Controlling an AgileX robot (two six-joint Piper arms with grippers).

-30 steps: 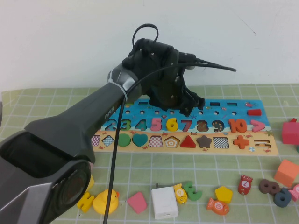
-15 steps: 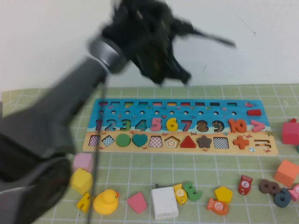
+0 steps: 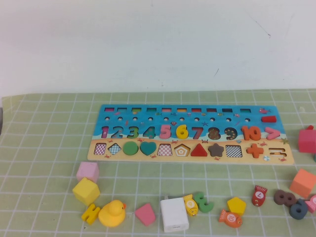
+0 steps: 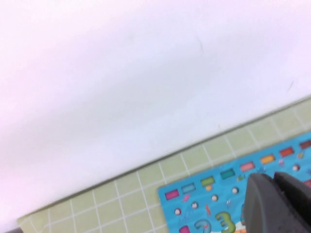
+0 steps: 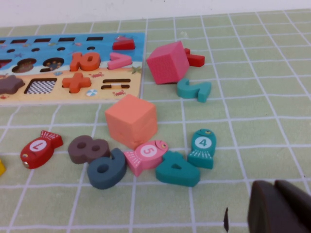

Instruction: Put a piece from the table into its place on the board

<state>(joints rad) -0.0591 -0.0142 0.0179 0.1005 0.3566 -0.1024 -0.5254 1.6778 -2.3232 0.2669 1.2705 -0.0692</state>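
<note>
The yellow numeral 6 (image 3: 181, 132) lies flat in its 6-shaped place in the numeral row of the board (image 3: 237, 114), between the pink 5 and the red 7. The board rests on the green gridded table mat (image 3: 49, 123). Neither arm shows in the high view. In the left wrist view my left gripper (image 4: 274, 180) is shut and empty, held high and back from the board. In the right wrist view my right gripper (image 5: 275, 188) is shut and empty, low over the mat, to the right of the board (image 5: 131, 53).
Loose pieces lie in front of the board: pink cube (image 3: 87, 171), yellow cube (image 3: 86, 190), duck (image 3: 112, 213), white block (image 3: 174, 214), green numeral (image 3: 202, 201), yellow pentagon (image 3: 236, 205). An orange cube (image 3: 302, 182) and a red-pink cube (image 3: 307, 139) sit at the right edge.
The left arm, which hung over the board's numeral row a second ago, has lifted up and away and left the high view. The yellow 6 stays in its recess.
</note>
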